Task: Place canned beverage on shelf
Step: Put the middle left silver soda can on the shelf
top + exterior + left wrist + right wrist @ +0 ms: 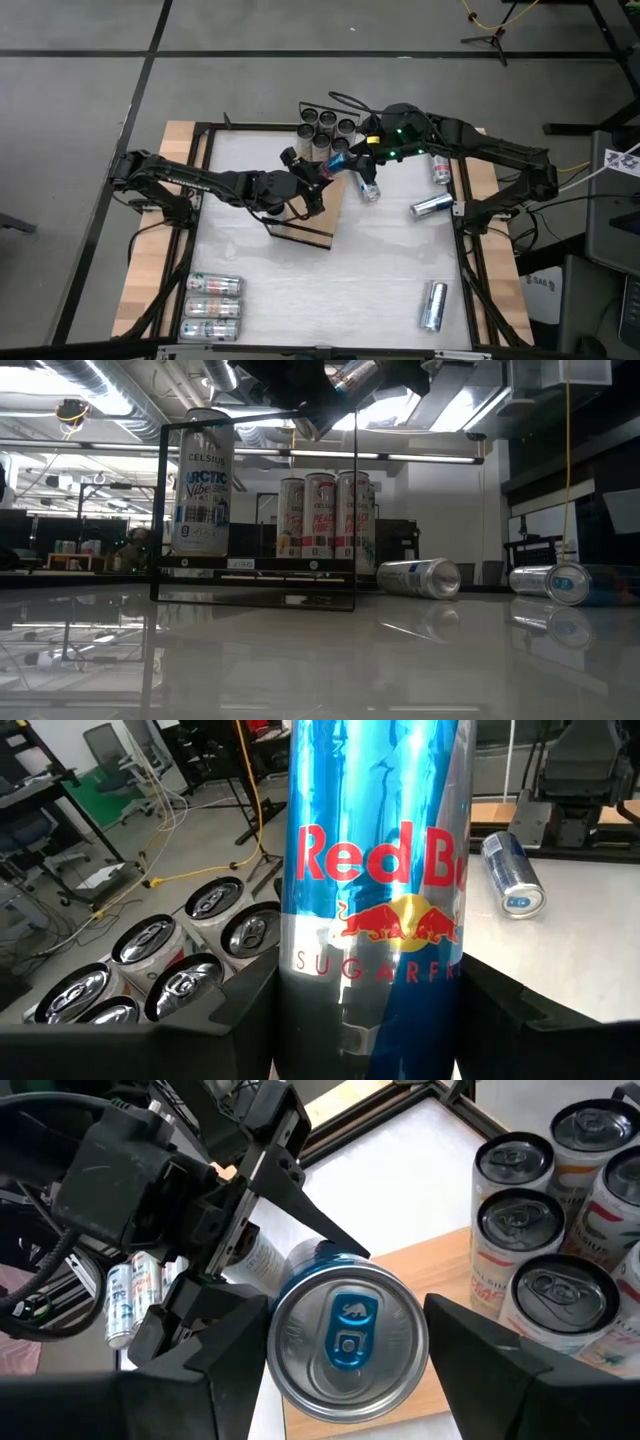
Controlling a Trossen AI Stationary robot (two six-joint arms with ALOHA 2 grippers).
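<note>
White tabletop [330, 290] with wooden edges, workshop floor around it.

Item: shelf [318, 212], light-wood board with black wire rails, lying at an angle near the table's centre. In the low view one tall can [202, 482] stands at its near end and a cluster of upright cans [326, 515] at the far end; the middle is free, probably the slot meant for the next can.

Item: blue can [345, 1342], Red Bull, held in the air over the shelf, between the two arms. Both grippers are on it at once, which reads as a handover or a re-grip to get it upright before setting it down.

Item: left gripper [370, 1010], reaching from the left, fingers pinching the can's body on either side.

Item: right gripper [345, 1355], reaching from the right, fingers clamped on either side of the can near its top, lid facing its camera.

Item: loose stock. Three cans [212, 307] lie side by side at the front left; four cans lie singly on the right side, one [433, 305] near the front. Presumably waiting their turn.

Status: can not yet on the shelf.
</note>
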